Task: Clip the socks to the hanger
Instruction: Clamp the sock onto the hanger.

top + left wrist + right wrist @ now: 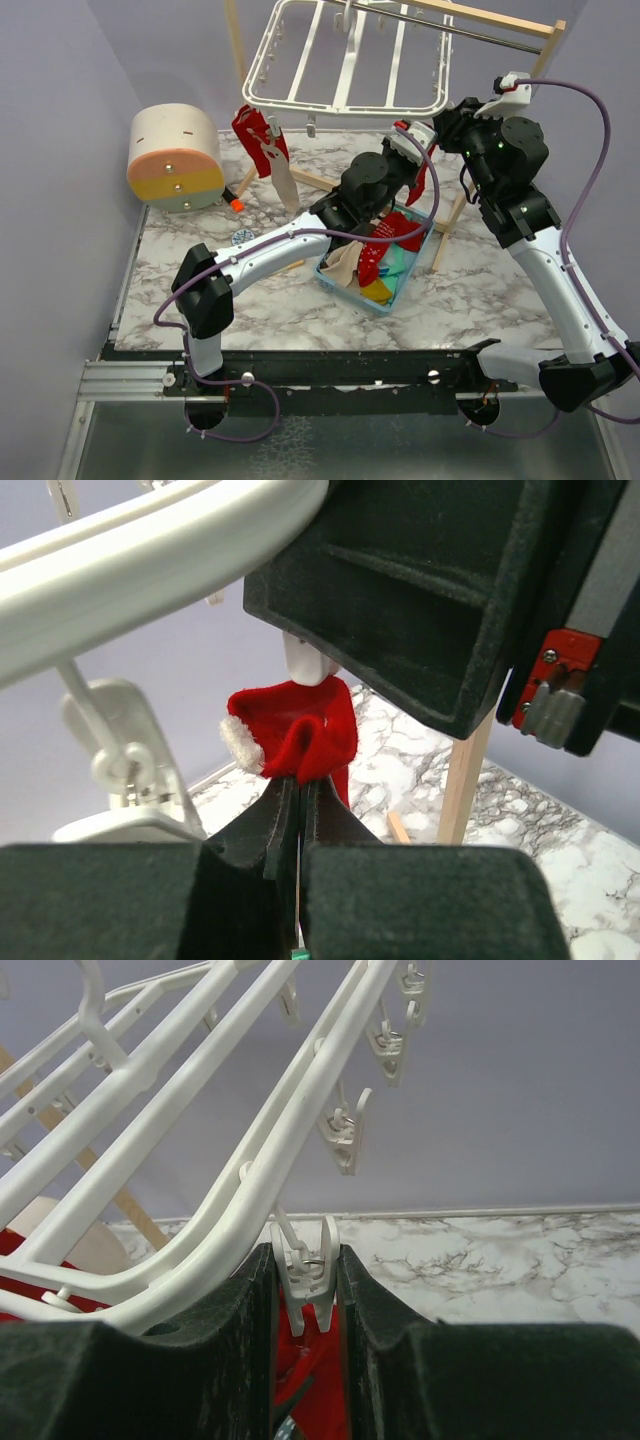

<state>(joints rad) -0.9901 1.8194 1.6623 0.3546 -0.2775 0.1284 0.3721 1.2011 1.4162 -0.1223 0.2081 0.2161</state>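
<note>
The white hanger [340, 60] hangs at the back; a red sock [255, 140] and a beige one [285, 185] hang from its left corner. My left gripper [412, 140] is shut on another red sock [418, 185], lifted to the hanger's right front corner. In the left wrist view the gripper [300, 780] pinches the sock's cuff [300, 730] just under a white clip [308, 662]. My right gripper [452, 118] is shut on that clip; in the right wrist view its jaws [305, 1260] squeeze the clip [305, 1285], with the red sock [315, 1370] below it.
A light-blue basket [350, 288] with several red, beige, yellow and teal socks stands under the left arm. The wooden stand [455, 215] carries the hanger. A beige and orange drum [175, 155] sits at the back left.
</note>
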